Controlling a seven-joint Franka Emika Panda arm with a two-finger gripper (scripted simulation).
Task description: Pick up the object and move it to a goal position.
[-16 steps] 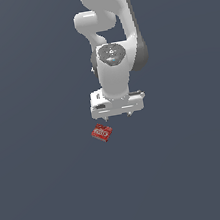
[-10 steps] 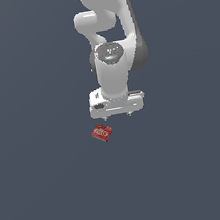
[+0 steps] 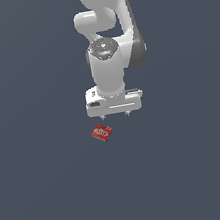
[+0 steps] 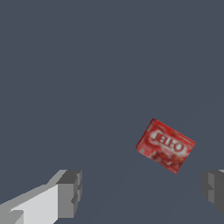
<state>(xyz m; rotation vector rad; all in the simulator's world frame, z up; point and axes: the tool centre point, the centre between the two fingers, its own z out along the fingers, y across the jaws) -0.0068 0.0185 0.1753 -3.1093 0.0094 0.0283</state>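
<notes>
Below our one claw (image 3: 116,115) — fingers (image 4: 69,194) spread wide, gripping nothing — we see a single red box (image 3: 101,132) lying flat on the grey floor (image 3: 45,194), slightly toward the exterior view's left.

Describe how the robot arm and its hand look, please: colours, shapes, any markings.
The arm is glossy white with rounded, tube-like segments, a dark grey section at one joint and a grey round cap on top. The hand has a wide white block body and two short, grey, blocky fingers. No cables show, but the round cap has small markings.
</notes>
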